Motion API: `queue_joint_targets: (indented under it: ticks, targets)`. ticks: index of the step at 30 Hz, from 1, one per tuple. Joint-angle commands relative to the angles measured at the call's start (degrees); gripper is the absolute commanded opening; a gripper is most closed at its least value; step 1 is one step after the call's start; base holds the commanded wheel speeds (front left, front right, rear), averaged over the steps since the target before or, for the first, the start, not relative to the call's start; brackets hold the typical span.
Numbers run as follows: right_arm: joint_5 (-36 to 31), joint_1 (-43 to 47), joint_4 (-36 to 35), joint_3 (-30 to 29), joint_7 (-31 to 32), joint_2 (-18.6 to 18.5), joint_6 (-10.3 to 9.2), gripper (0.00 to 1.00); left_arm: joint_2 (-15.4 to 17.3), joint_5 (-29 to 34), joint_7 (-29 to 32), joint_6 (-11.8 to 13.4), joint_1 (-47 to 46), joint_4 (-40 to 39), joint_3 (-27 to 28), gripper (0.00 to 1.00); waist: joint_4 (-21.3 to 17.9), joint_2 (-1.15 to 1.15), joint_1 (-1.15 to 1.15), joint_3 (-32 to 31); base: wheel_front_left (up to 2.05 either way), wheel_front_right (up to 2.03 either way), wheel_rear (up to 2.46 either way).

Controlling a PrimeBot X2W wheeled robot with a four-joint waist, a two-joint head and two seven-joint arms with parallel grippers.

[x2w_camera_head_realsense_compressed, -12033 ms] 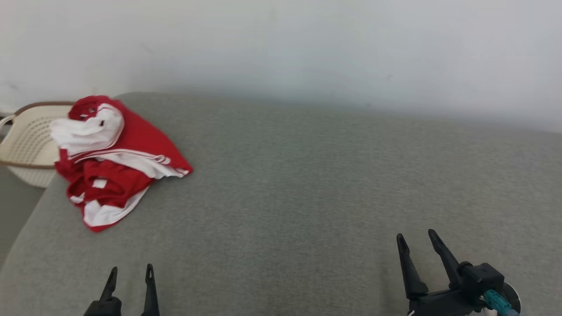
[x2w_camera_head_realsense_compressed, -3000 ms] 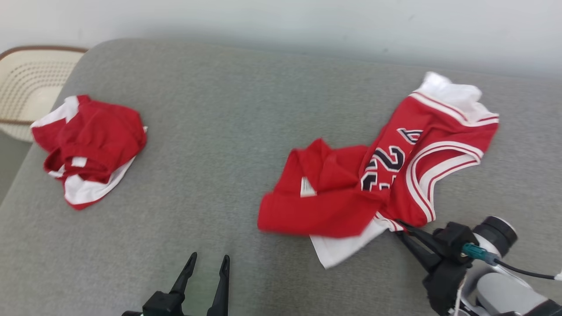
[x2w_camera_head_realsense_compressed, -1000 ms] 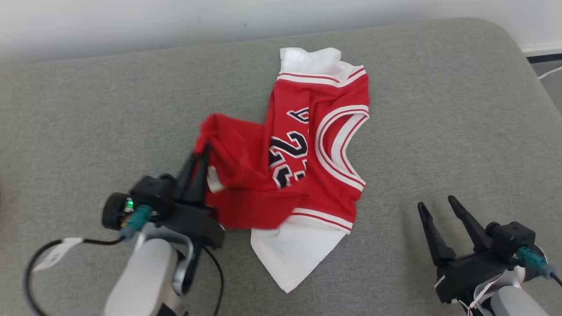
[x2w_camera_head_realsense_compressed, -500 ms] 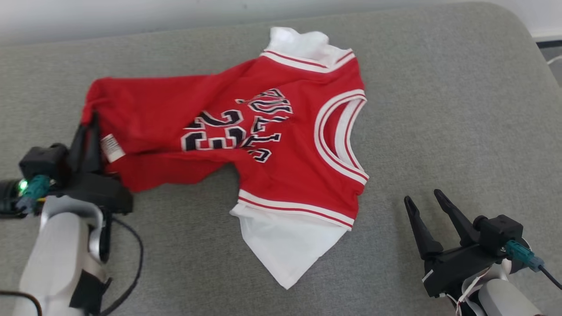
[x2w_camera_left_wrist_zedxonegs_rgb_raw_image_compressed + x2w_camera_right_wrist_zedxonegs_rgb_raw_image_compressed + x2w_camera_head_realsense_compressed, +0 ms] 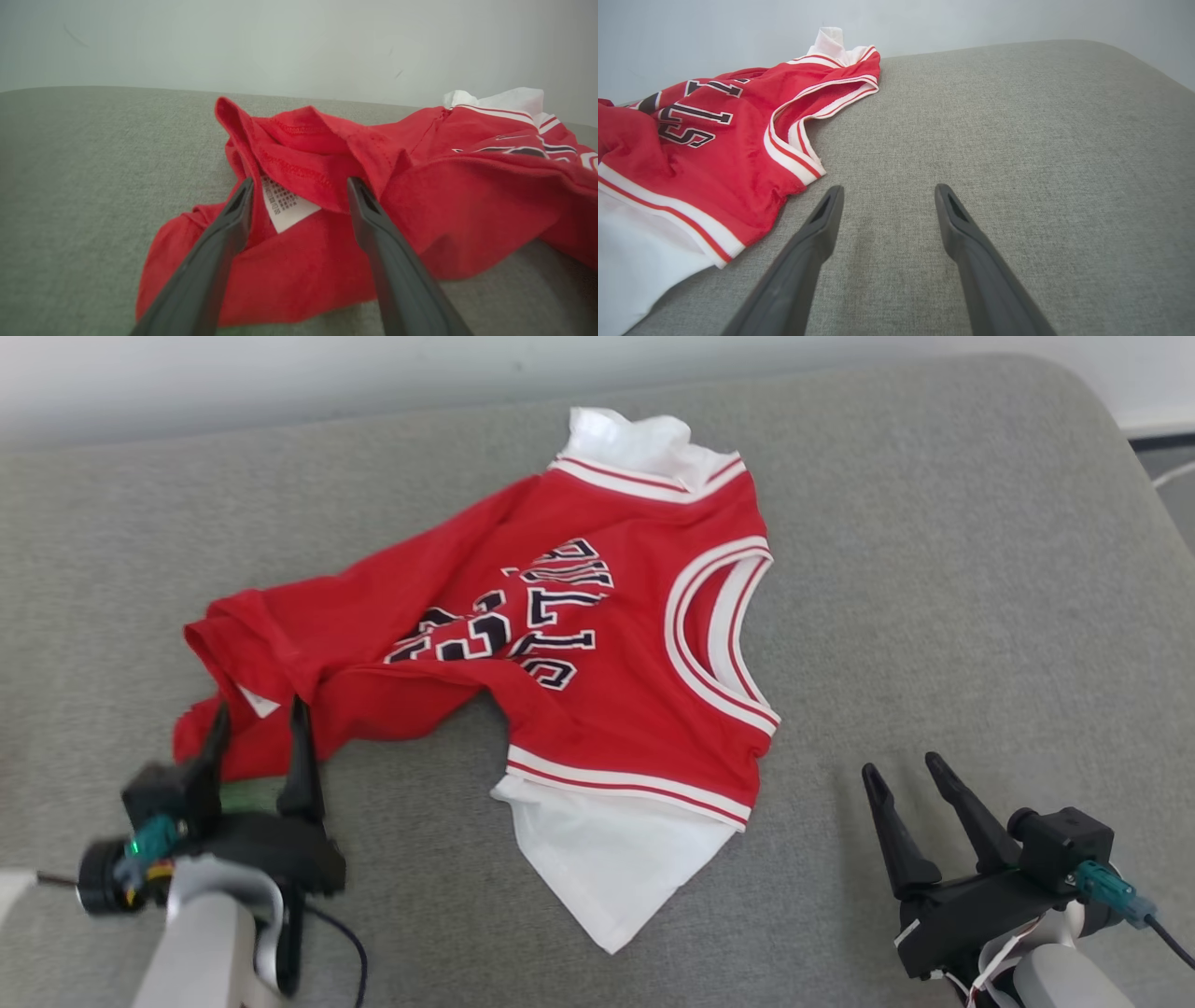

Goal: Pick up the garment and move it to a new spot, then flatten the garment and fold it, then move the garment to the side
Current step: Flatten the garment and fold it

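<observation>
a: where's the garment?
b: the garment (image 5: 597, 644), a red jersey, lies on the grey cushion (image 5: 934, 569), about mid-frame in the head view. it's partly spread. the white-trimmed neck opening (image 5: 719, 625) is toward the robot's right and the black and white lettering (image 5: 532, 616) faces up.
a: flat?
b: no. the left end is bunched and folded over itself. a white panel (image 5: 607, 859) sticks out at the near edge and a smaller white bit (image 5: 625, 434) at the far edge, by the wall (image 5: 280, 373).
a: left fingers?
b: the left fingers (image 5: 301, 756) are apart, not clamped on anything. they're at the bunched left end, one on each side of the white care label (image 5: 257, 702). in the left wrist view the left fingers (image 5: 219, 252) lie over red cloth (image 5: 327, 242), with the label (image 5: 285, 205) and a stitched hem fold between the tips. can't tell if the tips touch the cloth.
a: right fingers?
b: the right fingers (image 5: 889, 831) are apart too, holding nothing, low over bare cushion, near right, apart from the jersey. in the right wrist view the right fingers (image 5: 803, 261) point across grey fabric (image 5: 1017, 140), and the garment (image 5: 714, 154) lies off to that view's left, its striped neck edge nearest the tips.
</observation>
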Motion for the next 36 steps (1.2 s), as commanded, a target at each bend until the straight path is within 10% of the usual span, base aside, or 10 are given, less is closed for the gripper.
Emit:
queue_joint_targets:
  ticks: [1,25,26,28,29,36]
  targets:
    - [-0.1,0.3,0.0,0.2,0.0,0.3,0.00,1.00,-0.2,-0.4,-0.1,-0.4,1.9,-0.4,0.3,1.00,2.1,-0.01,0.00,-2.3,0.00,0.00,0.00]
    - [0.8,0.2,0.6,1.0,0.0,1.8,0.00,1.00,-2.2,-0.4,-0.1,-0.4,3.0,3.1,6.3,0.99,-0.9,-0.01,0.00,-1.1,0.00,0.00,0.00]
    - [0.7,0.2,0.6,0.9,0.0,1.9,0.00,1.00,-2.2,-0.3,-0.1,-0.6,3.0,3.2,6.4,0.58,-1.0,-0.01,0.00,-1.0,0.00,0.00,0.00]
    - [0.7,0.4,0.7,0.6,0.0,2.0,0.00,1.00,-2.2,0.0,-0.1,-1.0,3.4,3.1,6.3,0.36,-0.9,-0.01,0.00,-1.2,0.00,0.00,0.00]
    - [0.7,0.6,0.7,0.4,0.0,2.0,0.00,1.00,-2.2,0.0,-0.1,-1.2,3.7,3.1,6.3,0.00,-0.7,-0.01,0.00,-1.3,0.00,0.00,0.00]
    - [0.7,0.7,0.6,0.4,0.0,2.0,0.00,1.00,-2.3,-0.8,-0.1,-2.5,5.3,4.8,5.4,0.00,1.2,-0.01,0.00,-2.7,0.00,0.00,0.00]
